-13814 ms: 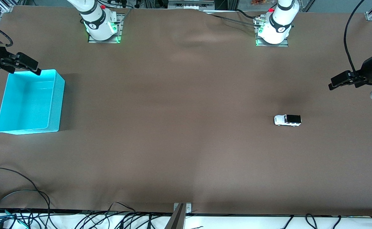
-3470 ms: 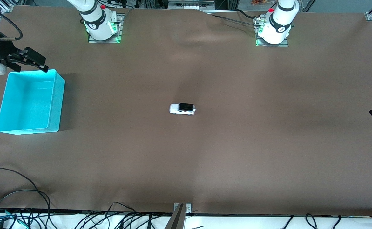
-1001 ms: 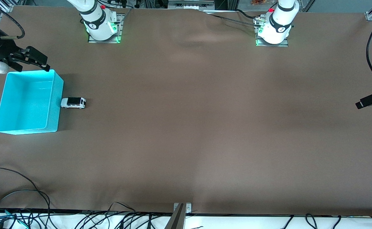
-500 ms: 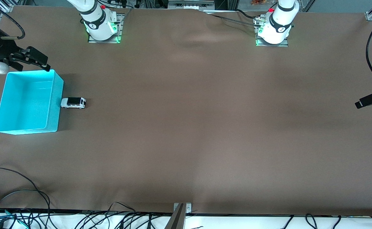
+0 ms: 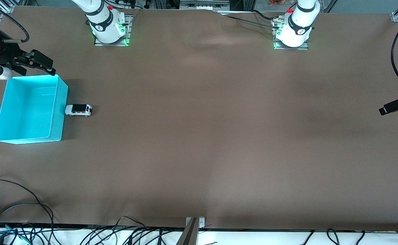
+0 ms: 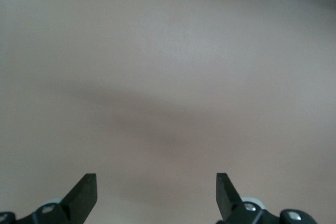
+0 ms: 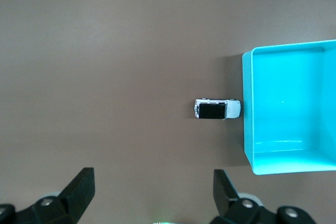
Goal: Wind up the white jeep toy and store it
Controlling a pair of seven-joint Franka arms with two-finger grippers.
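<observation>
The white jeep toy (image 5: 79,110) with its black roof stands on the brown table, its nose against the outer wall of the turquoise bin (image 5: 58,112) at the right arm's end. The right wrist view shows the jeep (image 7: 217,109) beside the bin (image 7: 248,129), which holds nothing. My right gripper (image 5: 38,70) hangs open and empty over the bin's edge toward the robots' bases; its fingertips (image 7: 81,187) stand wide apart around bare table. My left gripper (image 5: 392,107) is up over the left arm's end of the table, open (image 6: 156,195) and empty.
Both arm bases (image 5: 108,27) (image 5: 292,30) stand along the table's edge farthest from the front camera. Loose black cables (image 5: 15,207) lie at the nearest edge toward the right arm's end. A small metal bracket (image 5: 194,223) sits mid-way along that edge.
The jeep rolled from the left arm's end across the table and stopped against the bin, nudging it slightly. Over the last second it lies still; both grippers barely shift.
</observation>
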